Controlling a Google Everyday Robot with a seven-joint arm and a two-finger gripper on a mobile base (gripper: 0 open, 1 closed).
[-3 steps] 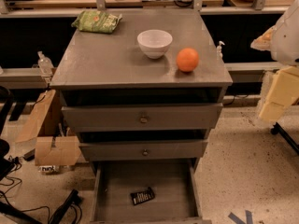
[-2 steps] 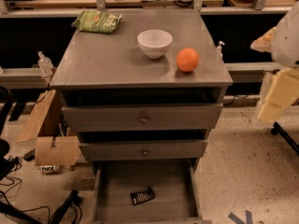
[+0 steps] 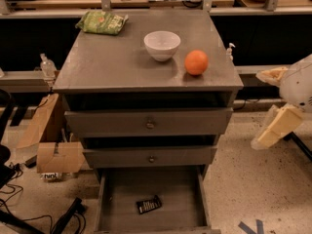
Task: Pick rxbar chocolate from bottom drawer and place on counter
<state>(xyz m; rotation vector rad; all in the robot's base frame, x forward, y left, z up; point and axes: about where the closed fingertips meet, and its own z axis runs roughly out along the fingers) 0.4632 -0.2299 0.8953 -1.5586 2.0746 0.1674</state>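
Note:
The rxbar chocolate (image 3: 148, 204) is a small black bar lying flat on the floor of the open bottom drawer (image 3: 114, 189), near its front middle. The grey counter (image 3: 117, 62) tops the three-drawer cabinet. My gripper (image 3: 261, 108) hangs at the right edge of the view, beside the cabinet at about the height of the upper drawers. It is far from the bar, open and empty, with its cream fingers (image 3: 275, 128) spread apart.
On the counter stand a white bowl (image 3: 162, 45), an orange (image 3: 196, 62) and a green snack bag (image 3: 102, 22) at the back left. The two upper drawers (image 3: 148, 123) are shut. Cardboard boxes (image 3: 53, 152) and cables lie on the floor at the left. A wooden bench runs behind.

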